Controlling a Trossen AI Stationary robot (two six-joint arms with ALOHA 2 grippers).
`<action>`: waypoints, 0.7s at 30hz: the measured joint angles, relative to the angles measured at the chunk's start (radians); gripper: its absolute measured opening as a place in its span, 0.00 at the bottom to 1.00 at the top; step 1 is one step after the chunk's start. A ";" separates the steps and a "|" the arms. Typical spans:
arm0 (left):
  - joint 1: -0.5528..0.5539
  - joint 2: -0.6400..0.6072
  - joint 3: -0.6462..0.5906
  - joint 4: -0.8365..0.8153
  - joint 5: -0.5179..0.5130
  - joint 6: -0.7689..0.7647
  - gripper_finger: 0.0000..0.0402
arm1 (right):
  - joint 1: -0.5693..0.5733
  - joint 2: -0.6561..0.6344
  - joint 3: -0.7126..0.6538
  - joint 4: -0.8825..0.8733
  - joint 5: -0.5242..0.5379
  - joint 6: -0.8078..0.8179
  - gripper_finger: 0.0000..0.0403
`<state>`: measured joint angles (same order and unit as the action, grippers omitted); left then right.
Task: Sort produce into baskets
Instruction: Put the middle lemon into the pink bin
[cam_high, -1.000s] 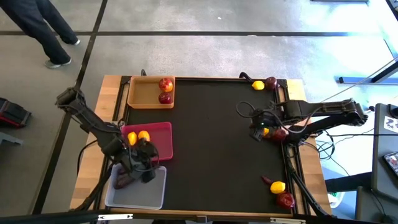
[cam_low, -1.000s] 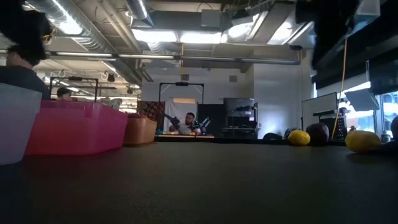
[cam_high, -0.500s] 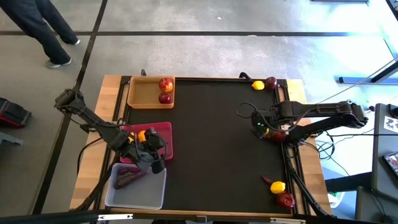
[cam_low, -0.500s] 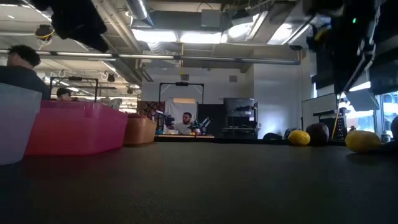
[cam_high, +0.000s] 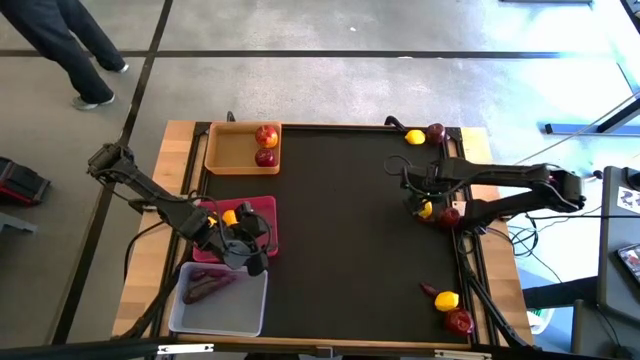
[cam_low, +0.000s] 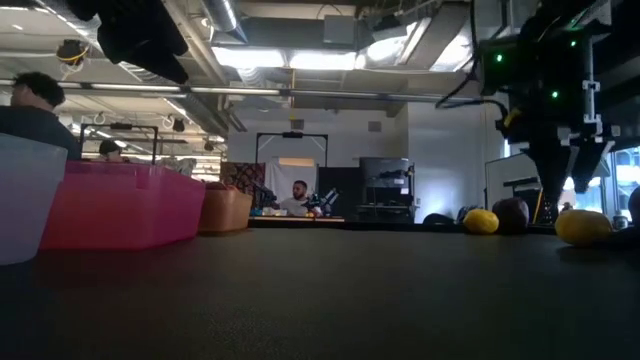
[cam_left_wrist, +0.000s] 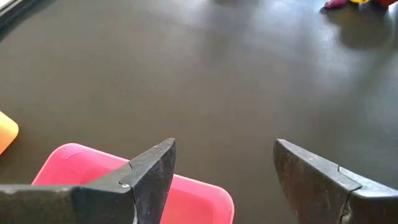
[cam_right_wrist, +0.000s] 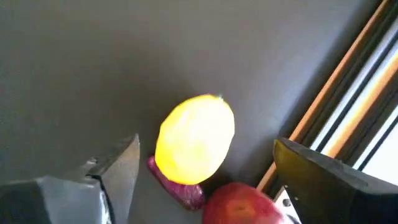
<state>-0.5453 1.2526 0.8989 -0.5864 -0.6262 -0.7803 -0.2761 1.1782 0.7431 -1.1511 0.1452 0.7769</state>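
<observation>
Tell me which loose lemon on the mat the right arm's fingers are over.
The lemon at the mat's right edge, midway along, beside an apple. The other loose lemons lie at the far corner and near corner.

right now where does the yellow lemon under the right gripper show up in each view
High view: the oval yellow lemon lies near the mat's right edge, just below the open right gripper.
Low view: probably the yellow oval at far right; it cannot be told for certain.
Left wrist view: not in it.
Right wrist view: centre, between the dark fingers.
Shared landmark: the round dark-red apple beside it.
</observation>
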 joint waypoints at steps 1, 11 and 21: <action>0.000 0.000 0.000 0.000 0.000 0.000 0.66 | -0.001 0.011 -0.011 0.009 -0.027 -0.001 0.79; 0.011 0.000 0.000 0.005 -0.020 0.026 0.66 | 0.000 0.141 -0.059 0.109 -0.061 -0.026 0.64; 0.011 0.004 0.000 0.006 -0.022 0.059 0.66 | 0.001 0.165 -0.057 0.134 -0.049 -0.132 0.39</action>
<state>-0.5339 1.2562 0.8989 -0.5808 -0.6483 -0.7212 -0.2756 1.3435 0.6857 -1.0175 0.0959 0.6449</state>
